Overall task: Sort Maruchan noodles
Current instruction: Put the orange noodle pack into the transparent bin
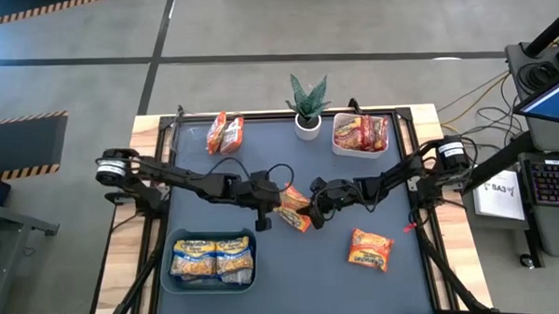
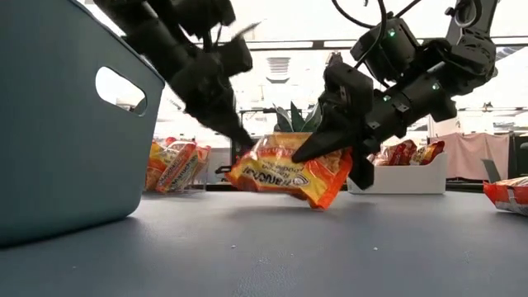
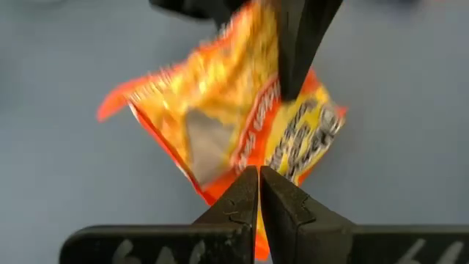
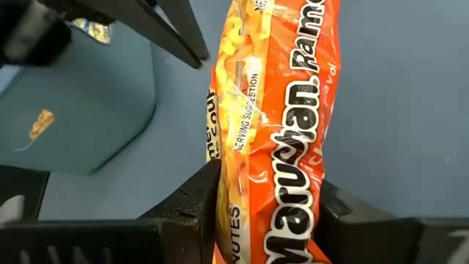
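An orange Maruchan noodle packet (image 1: 295,210) is at the table's middle, between my two grippers, and only my right one is shut on it. My left gripper (image 1: 274,208) comes from the table's left and also shows in the low view (image 2: 246,145). My right gripper (image 1: 316,202) comes from the right and also shows in the low view (image 2: 318,148). In the low view the packet (image 2: 289,175) is tilted, its right end lower, just above the dark mat. My left gripper holds nothing between its two shut fingertips. It slants down from the table's left. The packet is just beyond the fingertips, crumpled and tilted. My right gripper pinches the packet across its width (image 4: 271,198), one finger (image 4: 192,202) on each flat face. The fingers lie across the packet and slant down from the table's right. The packet runs on past the fingers toward my left gripper.
A blue bin (image 1: 169,273) at the near left holds yellow-and-blue packets. A white bin (image 1: 339,146) at the far right holds red packets. Two orange packets (image 1: 225,133) lie at the far left, another (image 1: 370,249) at the near right. A potted plant (image 1: 307,105) stands at the far middle.
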Available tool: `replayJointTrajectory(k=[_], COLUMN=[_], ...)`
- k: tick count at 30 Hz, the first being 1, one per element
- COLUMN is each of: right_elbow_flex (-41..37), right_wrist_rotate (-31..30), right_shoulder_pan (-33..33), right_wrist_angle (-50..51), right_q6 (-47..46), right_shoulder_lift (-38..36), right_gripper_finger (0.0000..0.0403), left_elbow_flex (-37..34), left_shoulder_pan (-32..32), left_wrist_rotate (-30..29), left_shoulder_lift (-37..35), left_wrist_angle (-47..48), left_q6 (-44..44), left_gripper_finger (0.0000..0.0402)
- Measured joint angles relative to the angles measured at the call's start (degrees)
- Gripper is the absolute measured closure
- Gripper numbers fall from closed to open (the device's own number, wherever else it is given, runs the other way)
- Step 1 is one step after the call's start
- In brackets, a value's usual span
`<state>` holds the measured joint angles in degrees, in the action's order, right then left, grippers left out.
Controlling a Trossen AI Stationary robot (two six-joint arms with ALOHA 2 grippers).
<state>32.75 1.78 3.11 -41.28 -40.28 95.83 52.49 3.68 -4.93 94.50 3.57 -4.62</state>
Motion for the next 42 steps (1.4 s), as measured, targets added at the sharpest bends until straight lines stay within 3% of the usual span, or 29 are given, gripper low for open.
replayJointTrajectory(k=[5,9,14,21,26,35,42], right_elbow_flex=[0.04,0.04,0.04,1.16,1.96,2.73,2.78], right_wrist_rotate=[-1.84,-2.19,-6.15,-6.45,-6.44,-6.45,-6.34], right_shoulder_pan=[0.73,1.77,3.52,3.76,3.79,3.79,3.79], right_wrist_angle=[0.32,0.62,0.74,2.00,2.51,2.59,2.63], right_q6=[6.71,13.11,18.04,22.19,24.30,26.73,27.11], right_shoulder_lift=[-1.15,-1.22,-1.26,-1.32,-1.33,-1.33,-1.86], right_gripper_finger=[0.0284,0.0284,0.0284,0.0284,0.0284,0.0284,0.0284], left_elbow_flex=[-0.52,-1.27,-4.16,-11.15,-13.49,-13.12,-12.81], left_shoulder_pan=[0.00,0.00,0.00,-0.05,-0.04,0.07,0.13], left_wrist_rotate=[0.05,0.39,0.48,0.77,0.77,1.11,2.90], left_shoulder_lift=[-4.94,-8.61,-11.70,-10.33,-7.48,-0.41,0.85], left_wrist_angle=[-0.39,-0.25,-3.11,-18.92,-25.29,-30.52,-31.21], left_q6=[1.13,1.15,-0.27,-4.80,-7.13,-8.40,-8.23], left_gripper_finger=[0.0398,0.0371,0.0304,0.0193,0.0151,0.0153,0.0225])
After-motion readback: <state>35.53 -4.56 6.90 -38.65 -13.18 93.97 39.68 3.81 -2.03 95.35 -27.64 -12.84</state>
